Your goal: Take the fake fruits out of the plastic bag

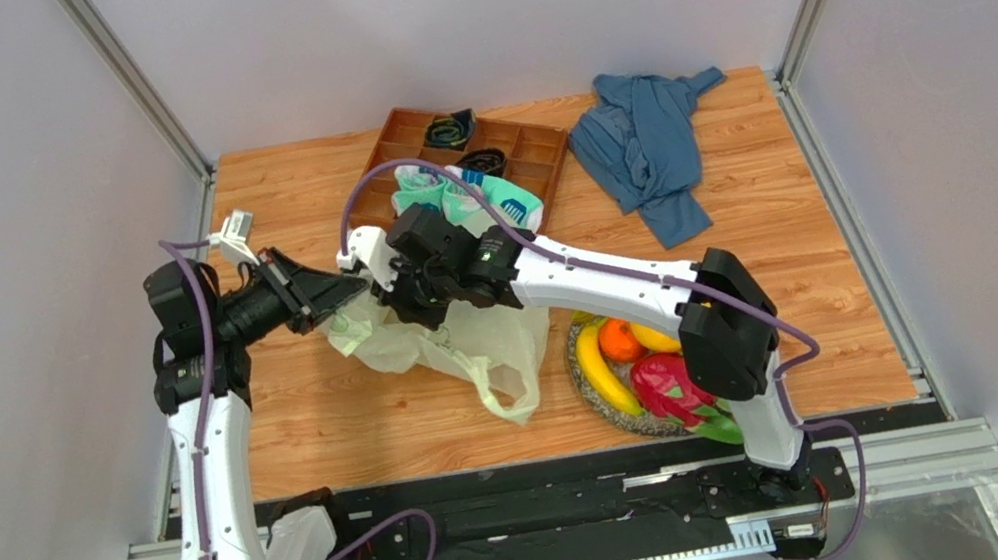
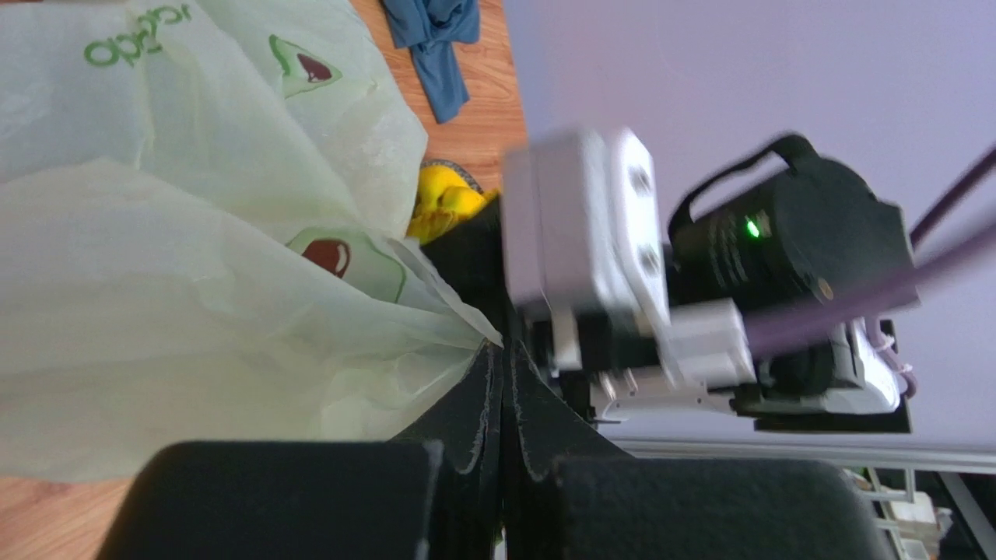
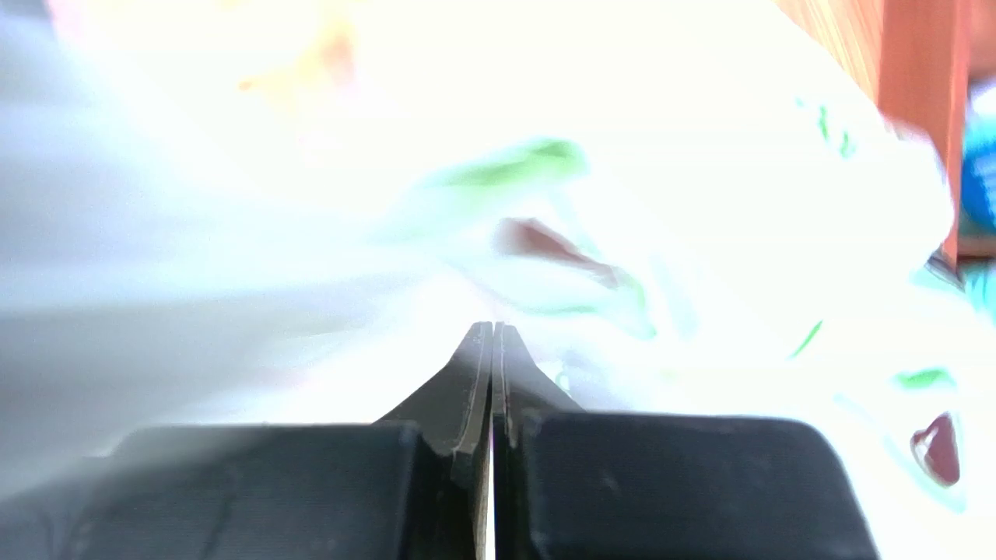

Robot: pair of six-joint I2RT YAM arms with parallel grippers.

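Left claw (image 1: 337,295) is clamped on the bag (image 1: 500,341). Its wrist view shows the pale film gathered to a point right between the closed fingertips. Right claw (image 3: 491,338) has its jaws pressed together too, tips up against the printed film. Glare washes out its wrist view, though, so I cannot tell whether any film is caught there. From above, both claws meet over the bag's top edge, left of the middle of the table (image 1: 335,445).

On to the bag itself: it's bunched and lifted at that top edge, the rest slumps on the wood, and one handle loop trails toward the near edge.

Blue cloth (image 1: 644,150) lies crumpled by the far right corner, well apart from the bag.

Brown divided tray (image 1: 405,136) sits at the middle of the far edge, with dark cords in its compartments.

Round dish (image 1: 632,425) rests by the near edge, just right of the handle loop and partly under the right arm's elbow.

And the fruits (image 1: 655,338) are in that dish, outside the bag: bananas (image 1: 603,369) on its left side, an orange (image 1: 619,341) at their far end, a pink dragon fruit (image 1: 668,389) beside them.

Teal-white socks (image 1: 485,203) lie at the tray's near end.
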